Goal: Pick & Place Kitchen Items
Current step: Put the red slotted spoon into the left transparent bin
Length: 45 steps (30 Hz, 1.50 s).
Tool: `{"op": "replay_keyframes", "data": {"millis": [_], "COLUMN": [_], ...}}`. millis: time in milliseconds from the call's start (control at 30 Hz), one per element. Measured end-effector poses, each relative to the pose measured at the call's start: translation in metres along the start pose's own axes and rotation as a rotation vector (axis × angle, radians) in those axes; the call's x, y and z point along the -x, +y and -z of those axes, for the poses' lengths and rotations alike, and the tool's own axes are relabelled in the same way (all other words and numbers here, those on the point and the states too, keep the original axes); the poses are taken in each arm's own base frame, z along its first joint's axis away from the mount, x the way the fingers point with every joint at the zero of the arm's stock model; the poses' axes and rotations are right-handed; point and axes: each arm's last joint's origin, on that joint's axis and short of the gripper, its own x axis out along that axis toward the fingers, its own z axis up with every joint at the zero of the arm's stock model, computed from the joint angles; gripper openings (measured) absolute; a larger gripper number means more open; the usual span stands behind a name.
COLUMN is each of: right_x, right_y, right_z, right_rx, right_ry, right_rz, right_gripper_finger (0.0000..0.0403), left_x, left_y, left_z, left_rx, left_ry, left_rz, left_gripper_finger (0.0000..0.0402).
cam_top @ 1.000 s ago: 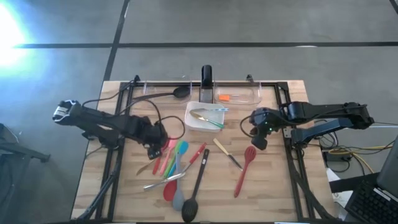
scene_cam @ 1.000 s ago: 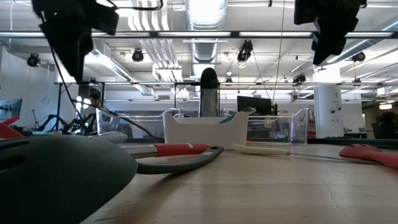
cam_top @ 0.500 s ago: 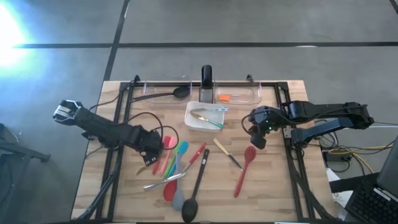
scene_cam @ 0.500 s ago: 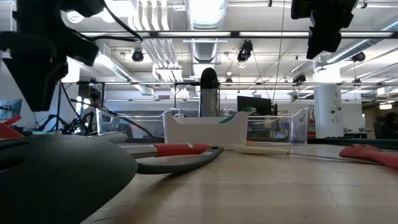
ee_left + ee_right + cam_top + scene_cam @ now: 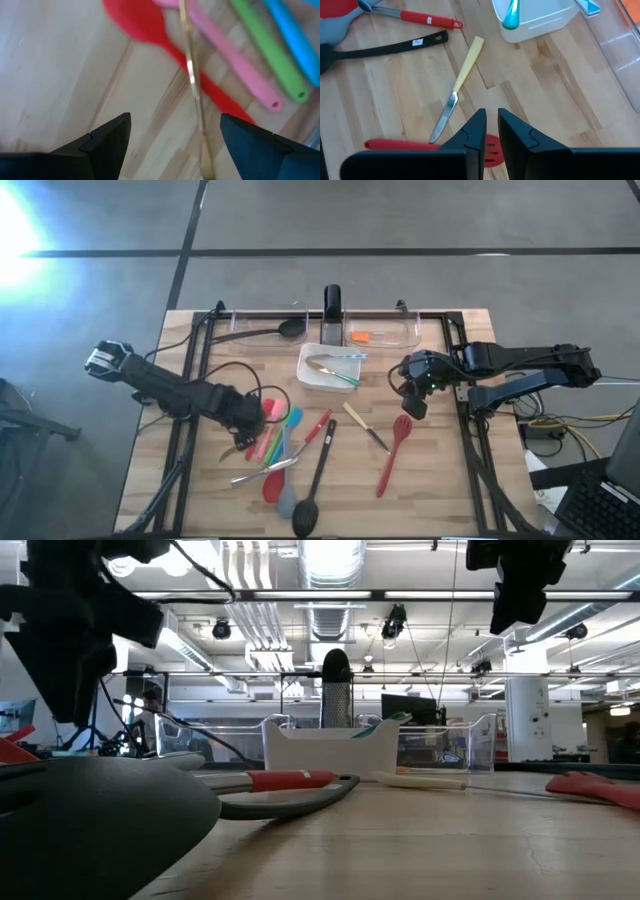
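Over the last second the left tool (image 5: 246, 423) has dropped from above the pile at the left-centre of the high view down towards the bench (image 5: 440, 480). Its fingers are spread wide over a thin metal utensil (image 5: 192, 75) that lies across the red spoon (image 5: 145, 25) and pink spoon (image 5: 235, 65). A grasp looks imminent. The right tool (image 5: 417, 407) hangs nearly closed and empty above the red spatula (image 5: 393, 448).
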Motion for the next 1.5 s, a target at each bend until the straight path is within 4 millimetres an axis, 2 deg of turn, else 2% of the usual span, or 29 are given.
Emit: {"op": "replay_keyframes", "data": {"millis": [200,300,433,500,600,800,1233,1500], "right_x": [-0.002,-0.008,-0.018,-0.024,-0.033,-0.056,-0.113,-0.135], "right_y": [0.001,0.006,0.019,0.030,0.043,0.057,0.066,0.068], "right_z": [0.001,0.011,0.026,0.032,0.043,0.056,0.067,0.073], "right_rx": [-0.029,-0.066,-0.028,0.039,0.236,0.527,0.697,0.787], "right_ry": [0.004,0.043,0.075,0.059,0.078,0.174,0.420,0.511], "right_rz": [-0.002,-0.006,-0.047,-0.095,-0.139,-0.121,-0.085,-0.081], "right_gripper_finger": [0.0043,0.0044,0.0043,0.0043,0.0043,0.0048,0.0149,0.0174], "left_x": [0.000,0.001,0.001,0.001,0.002,0.005,0.006,0.006], "left_y": [-0.008,-0.009,-0.009,-0.010,-0.011,-0.013,-0.011,-0.011], "left_z": [-0.008,-0.009,-0.013,-0.015,-0.018,-0.021,-0.023,-0.023], "left_rx": [-0.064,-0.064,-0.104,-0.134,-0.164,-0.163,-0.174,-0.180], "left_ry": [-0.090,-0.104,-0.171,-0.213,-0.255,-0.281,-0.323,-0.325], "left_rz": [0.075,0.084,0.044,0.025,0.018,0.030,-0.019,-0.023], "left_gripper_finger": [0.0310,0.0310,0.0310,0.0310,0.0310,0.0310,0.0310,0.0310]}}
